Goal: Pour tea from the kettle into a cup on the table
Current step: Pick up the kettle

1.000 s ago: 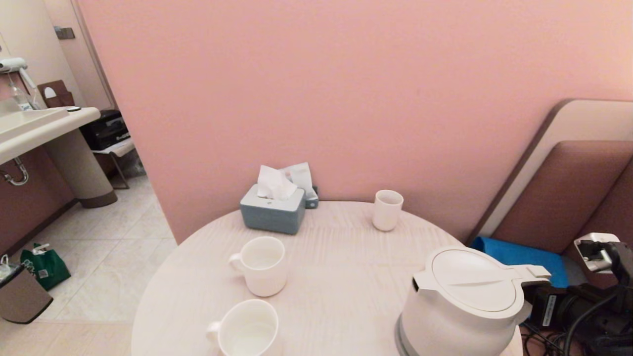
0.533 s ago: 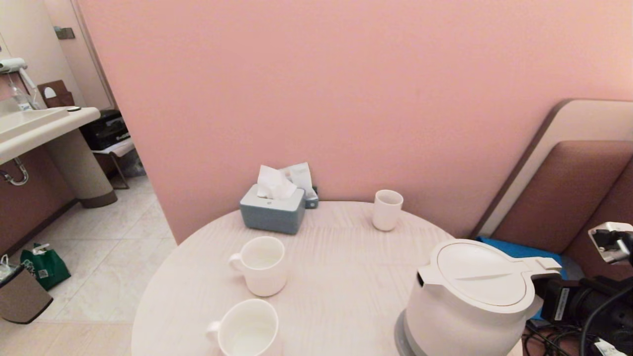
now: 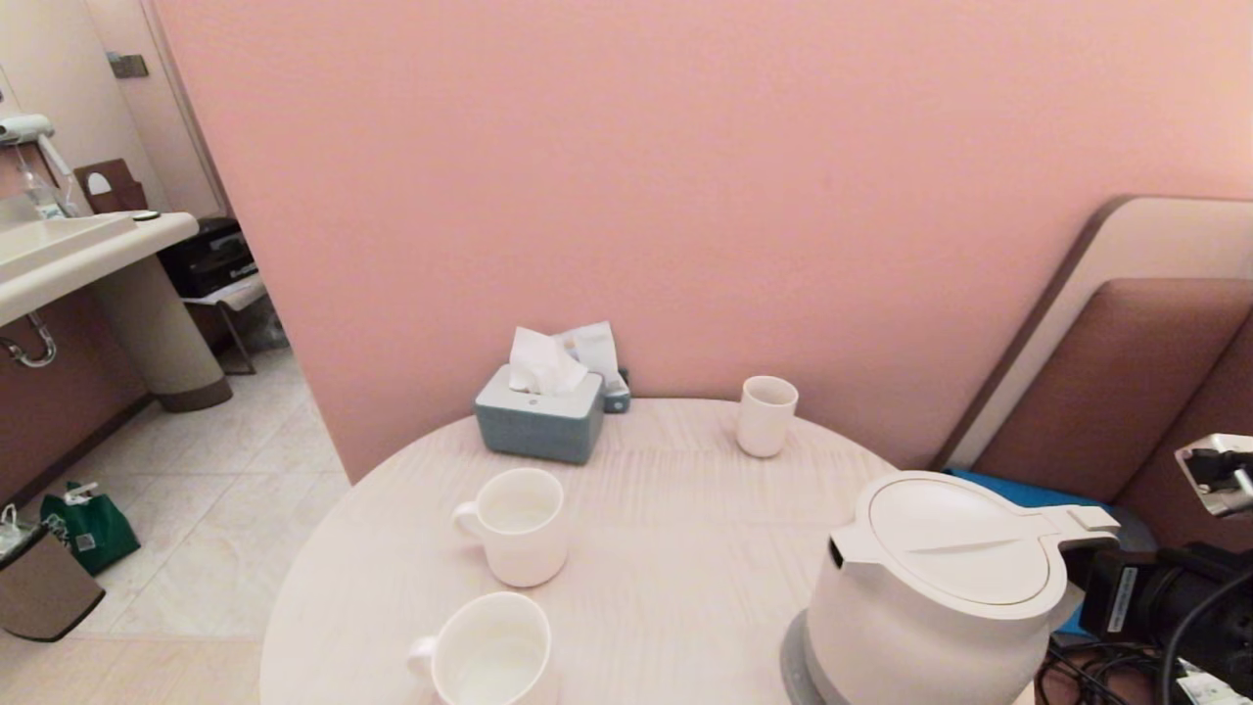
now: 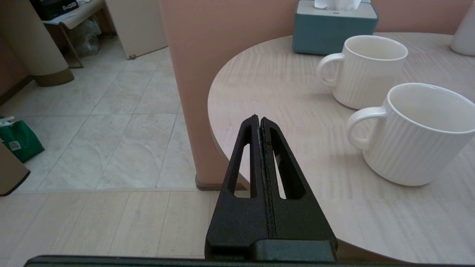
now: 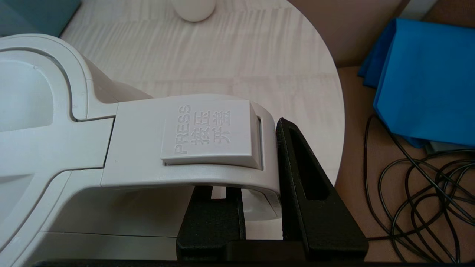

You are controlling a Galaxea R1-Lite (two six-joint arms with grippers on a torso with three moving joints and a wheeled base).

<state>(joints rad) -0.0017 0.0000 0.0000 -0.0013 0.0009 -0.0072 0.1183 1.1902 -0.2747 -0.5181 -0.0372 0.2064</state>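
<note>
White plastic kettle (image 3: pixel 935 587) hangs just above its base at the table's (image 3: pixel 675 548) right edge; my right gripper (image 5: pixel 259 178) clamps its loop handle. I should lift straight, then tip slowly over the nearest mug (image 3: pixel 489 651). My left gripper (image 4: pixel 259 122) rests closed, empty

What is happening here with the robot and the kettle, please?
The right gripper is closed on the loop handle of the white kettle, one finger inside the loop and one outside. The kettle is held just above its base at the near right edge of the round table, lid shut, not tipped. Two ribbed mugs and a small handleless cup wait on the table. The left gripper hangs idle, shut, beside the table's left edge.
</note>
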